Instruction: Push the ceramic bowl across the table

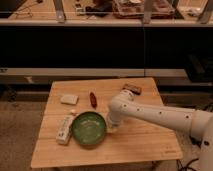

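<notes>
Here the wide, shallow, glossy green ceramic bowl [89, 128] sits on the light wooden plank-slatted tabletop [140, 142], in the left half toward the near edge. The end effector [111, 126] of the white arm [160, 115] is down at the bowl's 3 o'clock side, right against or just beside its rim; whether it actually touches cannot be made out, nor can I tell how far it is open or whether it has hold of anything. The arm reaches in from the right edge of the view, its rounded wrist above the bowl's right rim.

At the bowl's 9 o'clock a pale rectangular box [65, 129] lies touching or just beside the rim. At 12 o'clock, a little way off, lies a slim dark red object [93, 98], with a flat pale block [69, 99] to its left. Near the far right corner of the tabletop rests a small dark brown packet [132, 88].
</notes>
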{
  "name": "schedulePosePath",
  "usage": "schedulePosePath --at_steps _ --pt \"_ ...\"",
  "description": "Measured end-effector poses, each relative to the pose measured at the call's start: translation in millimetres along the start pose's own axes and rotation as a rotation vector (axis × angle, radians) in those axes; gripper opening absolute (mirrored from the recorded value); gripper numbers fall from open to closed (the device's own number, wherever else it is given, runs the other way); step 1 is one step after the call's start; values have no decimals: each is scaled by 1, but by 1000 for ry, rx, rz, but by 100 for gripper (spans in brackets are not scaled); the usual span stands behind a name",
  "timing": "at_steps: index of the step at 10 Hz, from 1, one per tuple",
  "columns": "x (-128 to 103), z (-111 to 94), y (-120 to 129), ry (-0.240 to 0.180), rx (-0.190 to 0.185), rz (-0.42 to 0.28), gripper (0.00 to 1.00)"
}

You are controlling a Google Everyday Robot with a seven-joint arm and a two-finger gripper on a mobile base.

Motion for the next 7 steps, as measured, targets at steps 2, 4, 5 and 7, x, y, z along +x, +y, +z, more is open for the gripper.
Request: schedulePosePath --at_steps 2,4,5,7 --pt "-16 3 -4 -3 0 -29 0" --pt "-39 8 -10 -9 0 -66 0" --pt "-45 10 -11 -11 -1 -75 0" --pt "-60 13 -14 -17 -2 -94 0"
